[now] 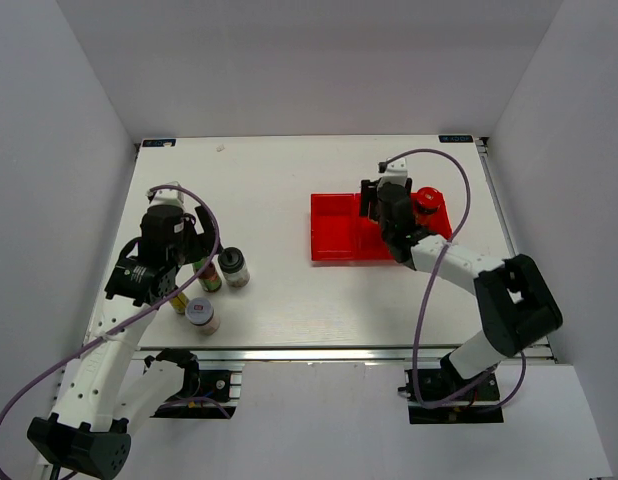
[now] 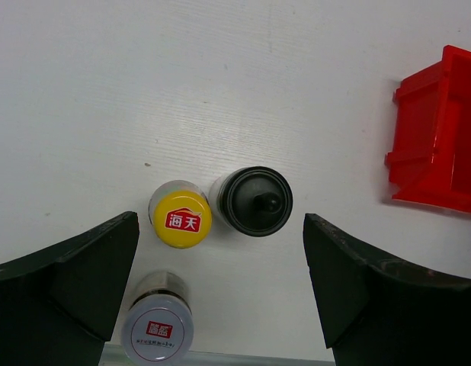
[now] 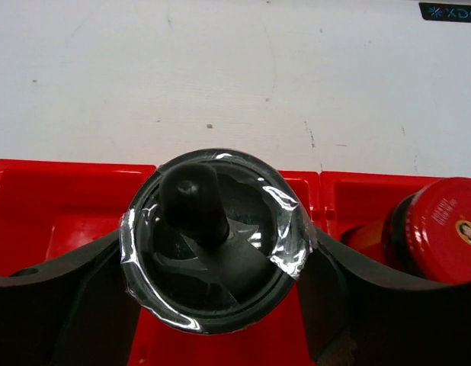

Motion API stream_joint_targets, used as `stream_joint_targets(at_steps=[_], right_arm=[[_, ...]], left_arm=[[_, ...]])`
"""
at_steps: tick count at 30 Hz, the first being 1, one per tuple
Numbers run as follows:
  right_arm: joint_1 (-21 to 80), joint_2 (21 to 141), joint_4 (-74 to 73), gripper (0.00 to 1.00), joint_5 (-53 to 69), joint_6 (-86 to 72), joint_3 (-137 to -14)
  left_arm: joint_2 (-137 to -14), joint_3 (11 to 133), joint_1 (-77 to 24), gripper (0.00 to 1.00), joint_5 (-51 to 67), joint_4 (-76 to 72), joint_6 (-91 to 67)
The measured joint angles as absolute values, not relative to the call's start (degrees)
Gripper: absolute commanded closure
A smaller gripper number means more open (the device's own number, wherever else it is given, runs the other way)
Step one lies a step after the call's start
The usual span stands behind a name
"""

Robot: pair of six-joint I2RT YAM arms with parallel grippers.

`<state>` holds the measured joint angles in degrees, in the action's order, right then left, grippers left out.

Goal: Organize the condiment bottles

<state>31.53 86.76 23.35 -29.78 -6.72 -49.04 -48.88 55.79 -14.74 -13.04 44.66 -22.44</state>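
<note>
My right gripper (image 1: 386, 208) is shut on a black-capped shaker (image 3: 216, 240) and holds it upright over the middle compartment of the red tray (image 1: 334, 240). A red-lidded dark jar (image 1: 424, 203) stands in the tray's right compartment; it also shows in the right wrist view (image 3: 441, 229). My left gripper (image 2: 220, 293) is open and empty above a cluster at the left. That cluster is a second black-capped shaker (image 2: 252, 200), a yellow-capped sauce bottle (image 2: 181, 219) touching it, and a silver-lidded jar (image 2: 157, 332). Another yellow-capped bottle (image 1: 178, 302) is mostly hidden under the left gripper.
The red tray's left compartment (image 3: 60, 198) holds nothing in view. The tray's end shows at the right of the left wrist view (image 2: 437, 145). The silver-lidded jar stands close to the table's near edge (image 1: 319, 350). White walls enclose the table.
</note>
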Motion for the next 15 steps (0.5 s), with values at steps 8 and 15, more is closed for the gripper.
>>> stream_joint_targets(at_steps=[8, 15], right_arm=[[30.00, 96.90, 27.29, 0.61, -29.32, -6.09, -53.12], [29.91, 99.96, 33.15, 0.56, -30.39, -8.56, -51.92]], left_arm=[[-49.52, 55.79, -14.74, 0.02, -14.63, 44.91, -22.28], [-49.67, 55.79, -14.74, 0.02, -15.05, 44.97, -22.22]])
